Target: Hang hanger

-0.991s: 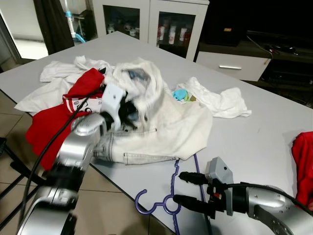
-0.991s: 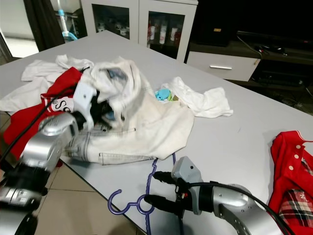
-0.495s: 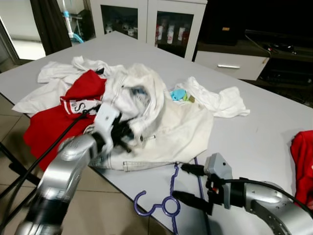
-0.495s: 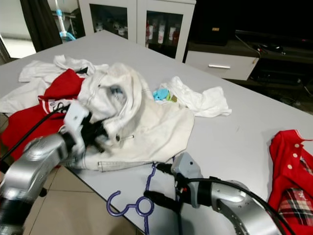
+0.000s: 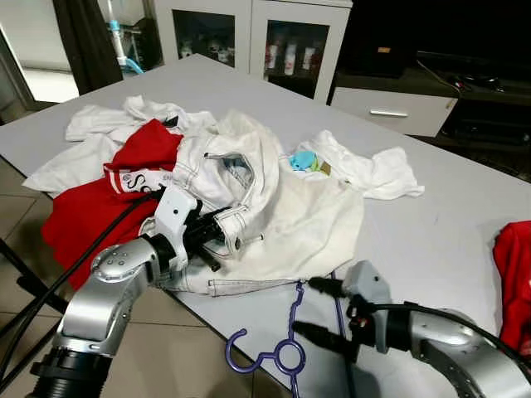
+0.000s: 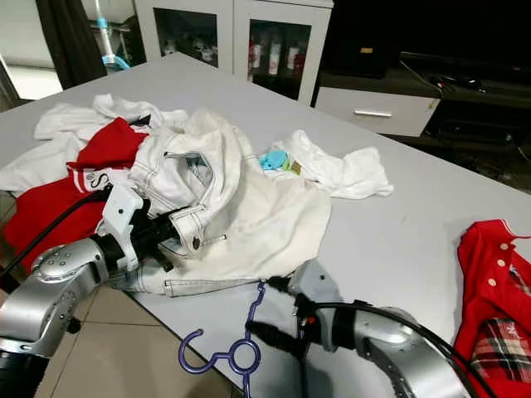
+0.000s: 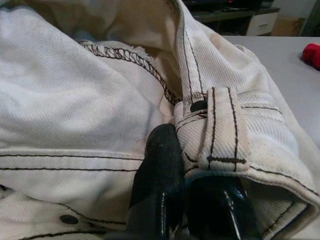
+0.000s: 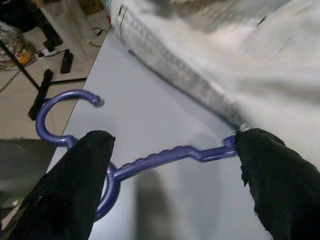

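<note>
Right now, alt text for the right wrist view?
The right tool's two black fingers are spread on either side of a purple hanger lying on the grey table, its hook curling past the table edge. A pile of white clothing lies just beyond it.

- The two black fingers of the right gripper (image 8: 175, 185) stand wide apart, one at each side of a blue plastic hanger (image 8: 150, 160).
- The hanger lies on a pale grey table top (image 8: 150, 115), its hook past the edge.
- A white denim garment (image 8: 240, 65) lies just beside it.
</note>
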